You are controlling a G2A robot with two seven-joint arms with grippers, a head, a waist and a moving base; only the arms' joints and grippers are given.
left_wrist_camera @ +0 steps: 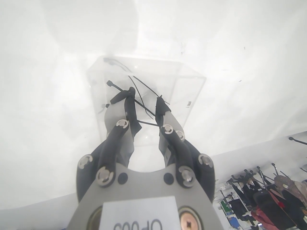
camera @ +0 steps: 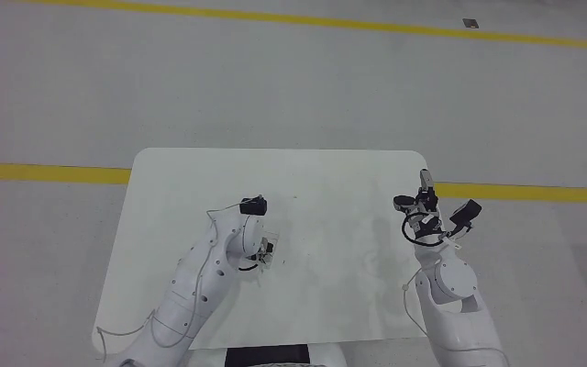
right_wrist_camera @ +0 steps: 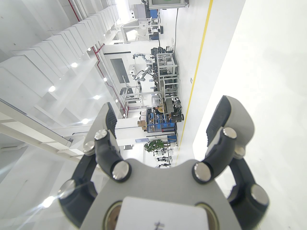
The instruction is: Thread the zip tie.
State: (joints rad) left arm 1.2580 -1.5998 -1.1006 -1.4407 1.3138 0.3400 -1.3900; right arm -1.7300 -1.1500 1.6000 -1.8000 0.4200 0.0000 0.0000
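Black zip ties (left_wrist_camera: 144,107) loose in the clear plastic box (left_wrist_camera: 187,84) on the bench (camera: 321,183). Picking-out step, apparently: left gripper (left_wrist_camera: 145,94) down inside, fingers spread astride the ties, pinching none. Right gripper (right_wrist_camera: 165,104) aloft near bench edge, fingers spread, empty. Next, probably: close on one tie, lift out.

The white surface (camera: 303,183) is lying under my left fingers (left_wrist_camera: 160,107), and a clear box (left_wrist_camera: 191,82) is standing on it right at their tips. Behind them, past the surface's edge, dark clothes (left_wrist_camera: 263,197) are hanging on racks. Out beyond my right fingers (right_wrist_camera: 220,117), a yellow line (right_wrist_camera: 199,60) is running along the grey floor (right_wrist_camera: 217,37), with equipment racks (right_wrist_camera: 165,72) and a potted plant (right_wrist_camera: 153,144) standing farther off.
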